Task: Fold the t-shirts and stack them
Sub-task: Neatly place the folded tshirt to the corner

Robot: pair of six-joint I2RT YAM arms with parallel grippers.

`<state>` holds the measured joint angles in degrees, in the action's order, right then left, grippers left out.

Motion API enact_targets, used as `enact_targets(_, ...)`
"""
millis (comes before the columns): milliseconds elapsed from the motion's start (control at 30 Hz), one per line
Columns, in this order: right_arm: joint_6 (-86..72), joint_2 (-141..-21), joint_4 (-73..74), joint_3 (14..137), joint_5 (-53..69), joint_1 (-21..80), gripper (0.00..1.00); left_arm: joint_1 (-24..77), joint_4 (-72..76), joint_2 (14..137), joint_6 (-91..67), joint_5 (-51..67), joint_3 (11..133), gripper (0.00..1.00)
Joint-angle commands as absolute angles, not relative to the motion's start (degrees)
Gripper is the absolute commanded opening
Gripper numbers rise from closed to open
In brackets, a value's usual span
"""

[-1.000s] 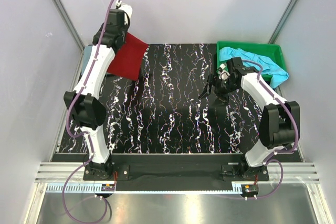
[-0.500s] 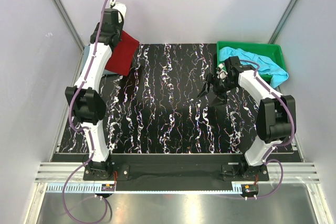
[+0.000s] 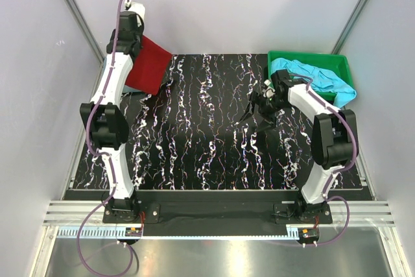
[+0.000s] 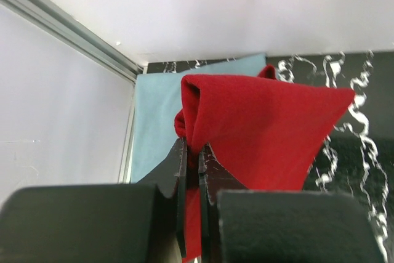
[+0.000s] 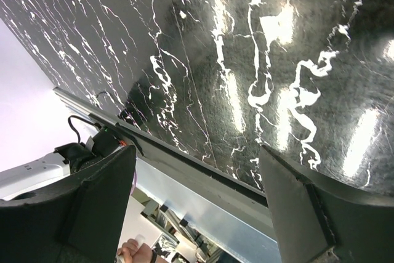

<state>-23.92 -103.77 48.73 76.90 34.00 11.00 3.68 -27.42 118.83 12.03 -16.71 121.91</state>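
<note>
Left hand point(image 4: 192, 152): pinching red shirt point(image 4: 265, 133), raised over counter's point(image 3: 214, 134) far-left corner.
Right hand point(image 5: 197, 152): spread, empty, above counter.
Grey-blue shirt point(image 4: 157, 115): flat below red shirt.
Turquoise shirt point(image 3: 318, 76): in tray point(image 3: 338, 61), spilling over rim.

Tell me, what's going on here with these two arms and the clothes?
Two robot arms are working on t-shirts. The left gripper is clamped on a fold of the deep red t-shirt, holding it up at the table's far left corner, where a grey-blue t-shirt lies flat. The right gripper hangs open and empty over the table beside the green tray, which holds a crumpled turquoise t-shirt spilling over its edge.
</note>
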Motion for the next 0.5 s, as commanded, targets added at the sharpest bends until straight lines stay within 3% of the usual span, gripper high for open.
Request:
enact_targets(0,-24.52,-104.94,48.08,80.24,34.37,12.21,0.88,1.94,-18.99,119.79,9.50,-17.05,125.16,0.00)
enact_targets(467,-24.61,-108.98,48.78,83.14,34.54,12.66,0.88,-3.16,-11.43,124.36,2.11,-18.02,124.02,0.00)
